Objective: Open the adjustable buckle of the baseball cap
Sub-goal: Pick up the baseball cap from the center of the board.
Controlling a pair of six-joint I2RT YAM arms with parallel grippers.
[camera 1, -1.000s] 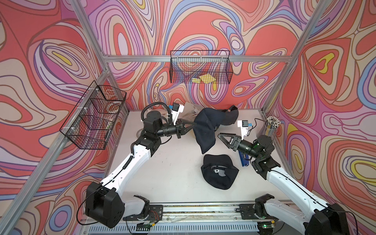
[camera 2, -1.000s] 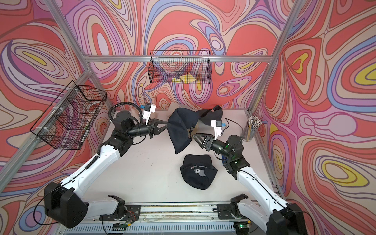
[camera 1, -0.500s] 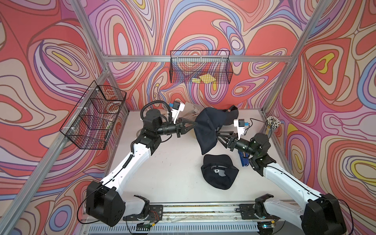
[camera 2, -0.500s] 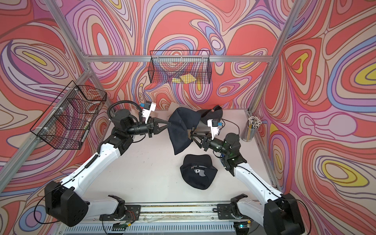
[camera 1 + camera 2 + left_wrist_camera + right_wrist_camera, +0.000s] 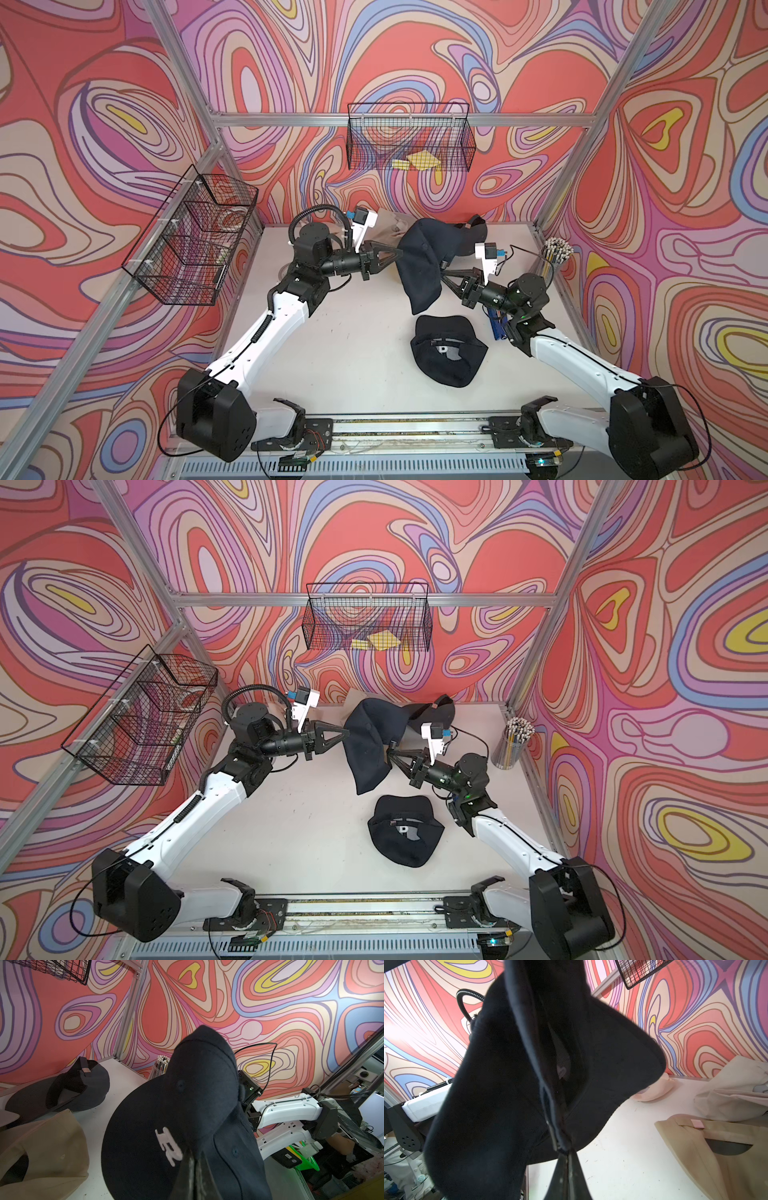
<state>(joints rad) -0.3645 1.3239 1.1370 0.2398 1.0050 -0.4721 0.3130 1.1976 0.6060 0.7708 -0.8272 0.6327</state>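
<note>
A dark navy baseball cap (image 5: 424, 266) (image 5: 370, 746) hangs above the table between my two arms. My left gripper (image 5: 400, 252) (image 5: 347, 730) is shut on its front panel, beside the white embroidered logo (image 5: 169, 1147); the closed tips (image 5: 194, 1153) are pressed into the fabric. My right gripper (image 5: 442, 272) (image 5: 390, 750) is shut on the cap's back strap. In the right wrist view the tips (image 5: 566, 1150) pinch the strap end just below the metal buckle (image 5: 554, 1138). The cap's inside (image 5: 560, 1059) faces this camera.
A second black cap (image 5: 449, 353) (image 5: 403, 829) lies upside down on the table near the right arm. A beige cap (image 5: 45, 1147) and a dark grey cap (image 5: 79, 1084) lie at the back. A pencil cup (image 5: 513, 742) stands at the right; wire baskets (image 5: 195, 241) (image 5: 409, 141) hang on the walls.
My right gripper has moved in towards the hanging cap and closed on its back strap. The left gripper keeps its hold in about the same place.
</note>
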